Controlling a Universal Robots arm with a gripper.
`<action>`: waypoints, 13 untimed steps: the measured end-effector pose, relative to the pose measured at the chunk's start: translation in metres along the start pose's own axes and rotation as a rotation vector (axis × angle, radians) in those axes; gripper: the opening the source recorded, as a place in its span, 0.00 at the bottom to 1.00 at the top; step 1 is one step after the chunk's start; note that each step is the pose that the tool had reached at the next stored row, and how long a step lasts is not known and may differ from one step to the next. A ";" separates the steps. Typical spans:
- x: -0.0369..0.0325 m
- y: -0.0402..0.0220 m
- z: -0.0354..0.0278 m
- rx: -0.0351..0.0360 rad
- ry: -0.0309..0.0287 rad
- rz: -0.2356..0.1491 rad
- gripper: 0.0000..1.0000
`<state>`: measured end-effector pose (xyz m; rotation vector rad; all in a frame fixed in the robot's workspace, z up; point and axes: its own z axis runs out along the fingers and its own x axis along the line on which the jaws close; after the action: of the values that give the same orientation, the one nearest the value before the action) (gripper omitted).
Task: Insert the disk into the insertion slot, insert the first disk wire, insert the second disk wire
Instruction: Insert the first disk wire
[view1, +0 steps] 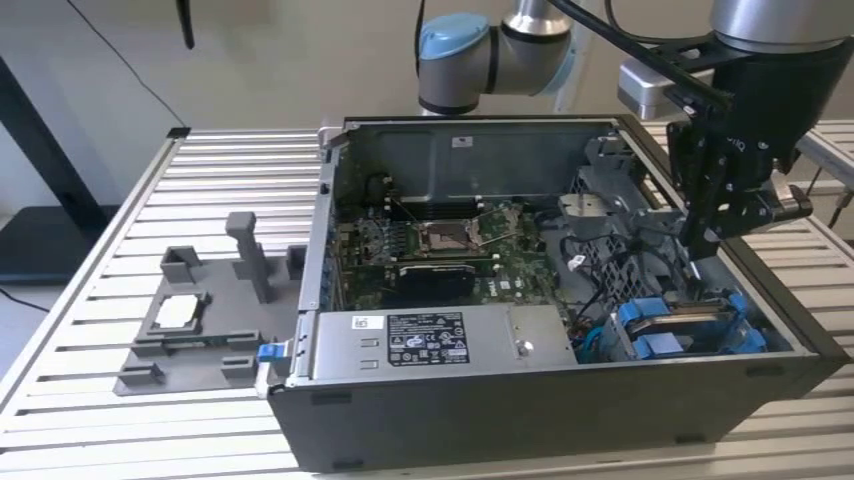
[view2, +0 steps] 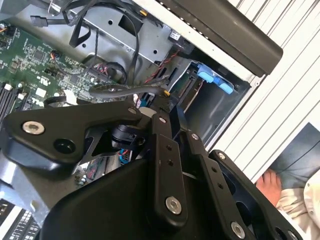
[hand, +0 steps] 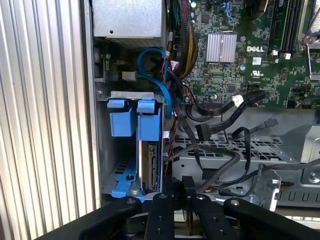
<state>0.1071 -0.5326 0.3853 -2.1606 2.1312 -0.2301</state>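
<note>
Disk (hand: 149, 165) seated on edge inside insertion slot (hand: 131, 94), blue carrier (hand: 135, 122) at mouth: first step judged done. Fingers (hand: 189, 186) narrow, nearly together, just above amid loose black wires (hand: 215, 150); grip on one unclear. Both wires seemingly not yet plugged.

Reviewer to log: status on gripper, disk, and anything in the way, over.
Gripper low over the insertion slot. Disk inside it, edge-on, blue carrier at the mouth. Loose black cables crowd beside it.

Robotics lab: robot arm (view1: 494, 55), open computer case (view1: 534, 425) on slatted aluminium bench (view1: 214, 170).
</note>
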 end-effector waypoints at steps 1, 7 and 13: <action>0.0000 0.0000 0.0000 0.0000 0.0001 0.000 0.19; 0.0006 -0.0006 0.0004 -0.0052 0.0001 0.000 0.19; 0.0055 -0.0071 0.0036 -0.0570 -0.0009 -0.001 0.19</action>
<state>0.1148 -0.5381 0.3832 -2.1924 2.1616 -0.1704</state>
